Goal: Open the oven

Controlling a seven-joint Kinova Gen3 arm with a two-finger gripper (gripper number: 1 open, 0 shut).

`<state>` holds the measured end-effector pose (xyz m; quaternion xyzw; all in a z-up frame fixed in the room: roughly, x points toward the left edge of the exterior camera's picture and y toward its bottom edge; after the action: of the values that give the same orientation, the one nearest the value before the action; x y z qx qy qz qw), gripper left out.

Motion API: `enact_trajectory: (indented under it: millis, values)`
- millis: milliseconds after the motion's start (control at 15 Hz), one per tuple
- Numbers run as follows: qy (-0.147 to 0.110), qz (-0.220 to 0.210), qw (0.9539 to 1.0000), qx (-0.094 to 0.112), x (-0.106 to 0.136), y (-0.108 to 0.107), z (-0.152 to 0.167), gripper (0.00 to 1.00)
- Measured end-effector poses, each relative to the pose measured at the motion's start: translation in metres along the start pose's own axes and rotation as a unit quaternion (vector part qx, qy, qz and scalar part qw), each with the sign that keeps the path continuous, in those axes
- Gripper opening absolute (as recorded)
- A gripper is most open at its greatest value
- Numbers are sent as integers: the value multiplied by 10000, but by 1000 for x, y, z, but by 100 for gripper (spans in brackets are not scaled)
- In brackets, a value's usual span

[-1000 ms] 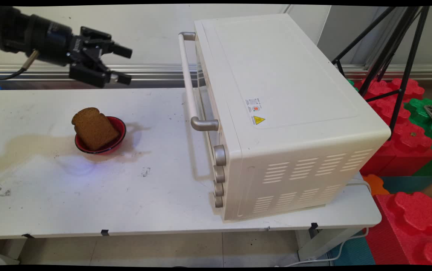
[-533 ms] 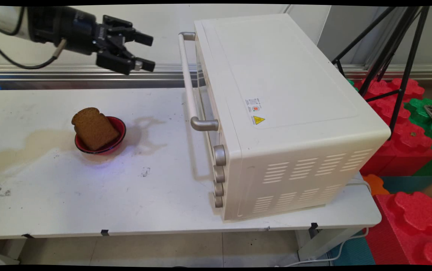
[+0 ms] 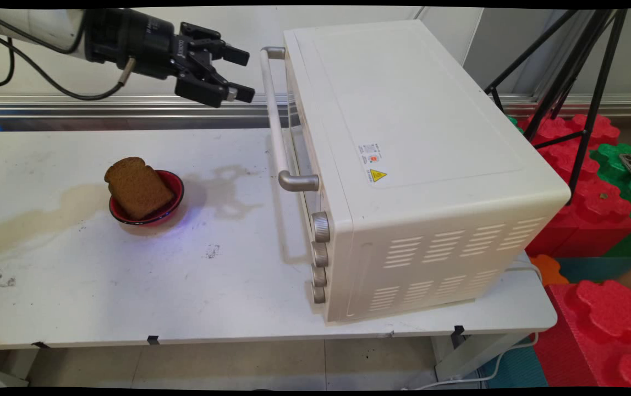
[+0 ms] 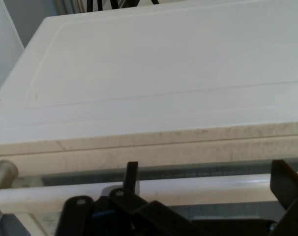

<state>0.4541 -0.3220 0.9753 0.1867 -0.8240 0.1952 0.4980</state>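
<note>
A cream toaster oven [image 3: 403, 159] stands on the white table [image 3: 128, 286], its door shut and facing left. Its long door handle [image 3: 275, 118] runs along the door's top edge. My gripper [image 3: 243, 74] hovers open, high above the table, just left of the handle's far end, pointing at it without touching. In the hand view the oven top [image 4: 163, 73] fills the picture; the handle bar [image 4: 188, 189] crosses between my two fingers [image 4: 132, 177]. A slice of brown bread [image 3: 138, 187] leans in a red bowl [image 3: 175, 203] on the table's left part.
Four knobs [image 3: 319, 256] line the oven front's near end. A black tripod [image 3: 579, 71] and red and green foam blocks [image 3: 596, 209] stand beyond the table's right end. A brownish shadow falls on the table left of the bowl.
My gripper has travelled right and slightly up, from above the bowl's far side to close beside the oven's door handle, staying open. Bread, bowl and oven have not moved.
</note>
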Motion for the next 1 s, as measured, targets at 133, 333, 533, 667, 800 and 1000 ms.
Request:
enact_trajectory:
  millis: [133,333,533,667,800,1000]
  values:
    - [-5,7,10000,6,0,-1,4,100]
    - [-20,19,10000,11,-1,-2,9,100]
    - [-25,30,10000,14,-2,-2,14,0]
    - [-24,35,10000,23,-2,-2,16,0]
    - [-26,38,10000,27,-2,-2,19,0]
    - [-57,56,10000,23,-5,-2,23,0]
